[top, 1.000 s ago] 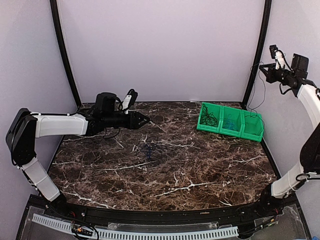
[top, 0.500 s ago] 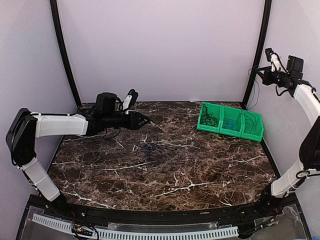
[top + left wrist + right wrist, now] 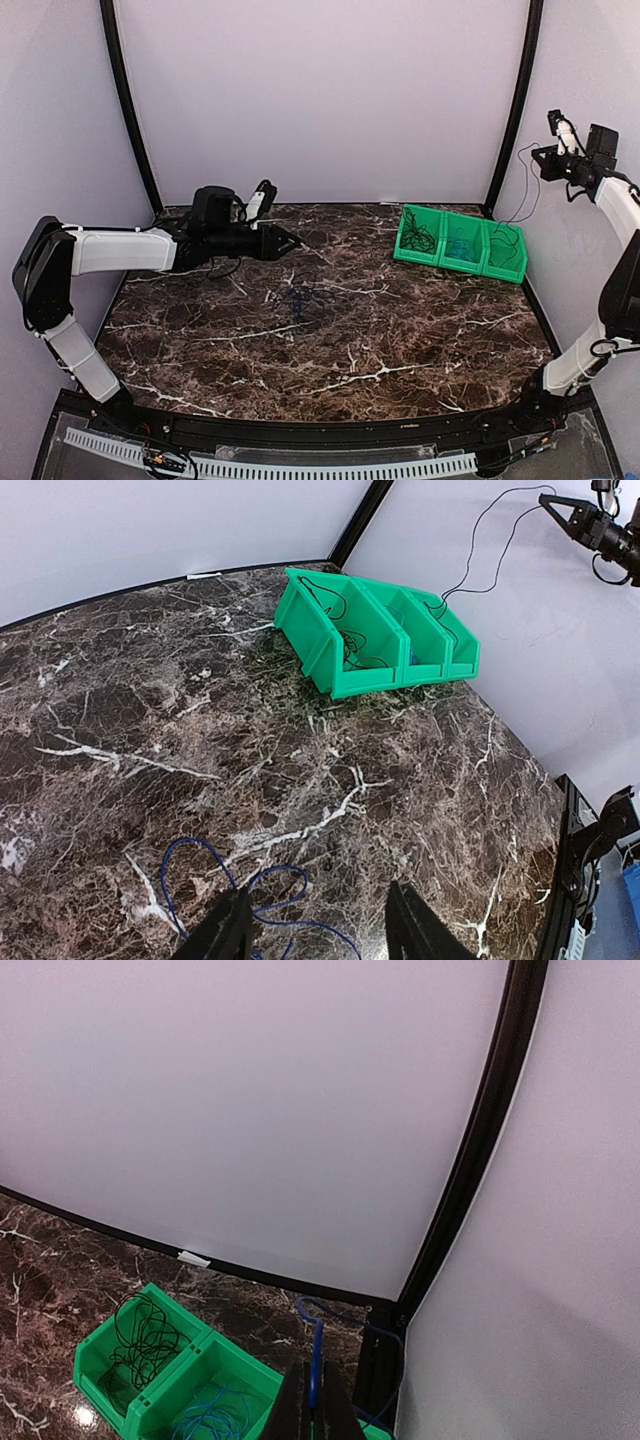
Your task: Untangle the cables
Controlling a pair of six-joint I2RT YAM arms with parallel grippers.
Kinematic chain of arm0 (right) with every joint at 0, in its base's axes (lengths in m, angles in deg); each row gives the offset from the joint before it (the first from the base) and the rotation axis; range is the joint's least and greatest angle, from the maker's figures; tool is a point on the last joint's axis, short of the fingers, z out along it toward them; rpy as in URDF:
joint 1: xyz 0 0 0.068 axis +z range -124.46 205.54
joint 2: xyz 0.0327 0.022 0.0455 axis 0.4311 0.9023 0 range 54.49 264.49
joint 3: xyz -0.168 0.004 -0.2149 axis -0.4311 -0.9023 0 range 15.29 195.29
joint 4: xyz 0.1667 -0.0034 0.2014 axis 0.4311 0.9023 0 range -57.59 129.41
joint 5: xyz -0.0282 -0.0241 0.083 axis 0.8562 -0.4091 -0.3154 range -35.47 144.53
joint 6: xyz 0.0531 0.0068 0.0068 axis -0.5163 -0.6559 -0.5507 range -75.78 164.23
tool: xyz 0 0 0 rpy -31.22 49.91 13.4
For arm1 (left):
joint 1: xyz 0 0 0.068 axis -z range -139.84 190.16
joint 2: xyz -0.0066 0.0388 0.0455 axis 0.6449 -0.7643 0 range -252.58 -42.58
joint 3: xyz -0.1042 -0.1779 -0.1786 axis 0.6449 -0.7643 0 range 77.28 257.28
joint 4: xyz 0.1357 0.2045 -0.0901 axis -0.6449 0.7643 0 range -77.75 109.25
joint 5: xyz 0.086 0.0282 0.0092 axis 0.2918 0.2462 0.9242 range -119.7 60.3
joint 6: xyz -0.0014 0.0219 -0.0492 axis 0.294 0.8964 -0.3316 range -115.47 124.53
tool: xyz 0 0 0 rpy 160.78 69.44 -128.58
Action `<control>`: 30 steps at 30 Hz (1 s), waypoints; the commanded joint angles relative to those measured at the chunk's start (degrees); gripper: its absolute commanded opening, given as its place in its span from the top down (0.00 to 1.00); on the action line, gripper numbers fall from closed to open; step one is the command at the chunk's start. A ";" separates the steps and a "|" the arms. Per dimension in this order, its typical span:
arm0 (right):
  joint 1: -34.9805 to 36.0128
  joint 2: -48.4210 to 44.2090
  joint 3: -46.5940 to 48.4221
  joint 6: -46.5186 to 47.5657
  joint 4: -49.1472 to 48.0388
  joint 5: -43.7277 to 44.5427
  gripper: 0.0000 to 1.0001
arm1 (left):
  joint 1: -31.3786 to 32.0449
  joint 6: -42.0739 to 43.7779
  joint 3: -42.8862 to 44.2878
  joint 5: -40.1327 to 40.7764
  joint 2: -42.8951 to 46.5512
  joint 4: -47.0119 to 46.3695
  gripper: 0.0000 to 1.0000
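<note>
Top external: your right gripper, clamped on a thin blue wire, has swung rightward above the green plastic bin; left gripper stays apart

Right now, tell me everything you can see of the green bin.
The green bin is glossy plastic, three open compartments in a row, upright at the far right corner of the marble table. From overhead, the left compartment holds coiled black wire, the middle loose blue wires. A single thin wire seems to rise from the right compartment to the right hand, which pinches it.
</note>
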 commanded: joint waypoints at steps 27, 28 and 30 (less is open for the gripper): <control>-0.09 5.81 -15.66 4.06 1.38 2.11 1.00 | 0.89 1.44 1.33 -0.61 0.12 1.30 0.52; -0.07 6.57 -15.94 3.93 1.63 3.12 1.00 | 0.92 1.68 1.40 -0.55 0.18 1.47 0.52; -0.04 8.33 -16.47 3.83 2.41 4.47 1.00 | 1.03 2.11 1.49 -0.25 0.32 1.85 0.52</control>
